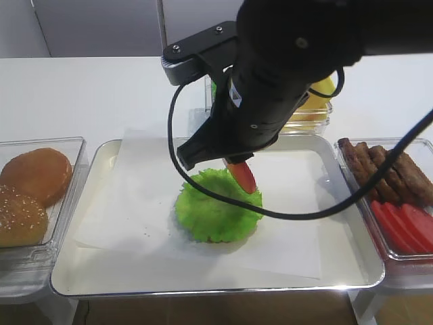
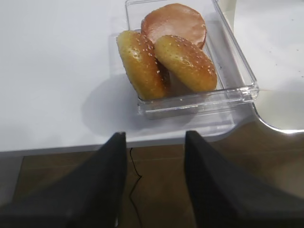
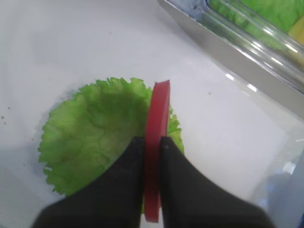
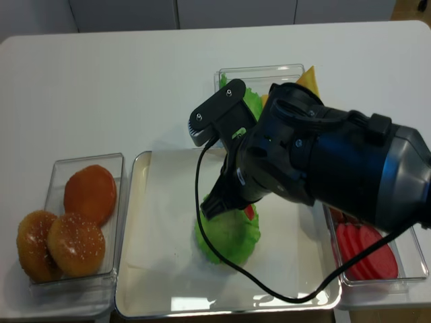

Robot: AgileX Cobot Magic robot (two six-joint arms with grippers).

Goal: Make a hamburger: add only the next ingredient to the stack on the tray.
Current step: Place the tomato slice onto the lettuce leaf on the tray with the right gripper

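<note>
So the right gripper (image 3: pixel 152 142) has its two black jaws clamped on a flat round red tomato slice (image 3: pixel 158 142), held on edge so it stands nearly upright, right above the right-hand part of the frilly bright green lettuce round topping the stack (image 3: pixel 95 142). The stack sits mid-way on the big shiny metal tray (image 1: pixel 101 159), on its white paper liner (image 1: pixel 145 203).

My take on doing this bit well: the slice is vertical and off-centre, so I'd tip the wrist to lay it flatter and nudge it toward the lettuce's middle before letting go. Dropped as it stands, it could land on its rim and roll off onto the paper. Go low, then release gently.

The left gripper (image 2: pixel 156 156) hangs over the table edge with its jaws apart, holding nothing, near the clear plastic bin of buns (image 2: pixel 237 71).

Counts: one slice in the grip, one lettuce-topped stack, one tray, three bun halves (image 2: pixel 183 59) in the bin. The right-hand bin (image 1: pixel 419 145) has more tomato slices (image 1: pixel 402 227) and brown meat pieces (image 1: pixel 385 169), overlapping too much to count. Another bin behind the arm shows some lettuce and yellow cheese (image 1: pixel 318 91).
</note>
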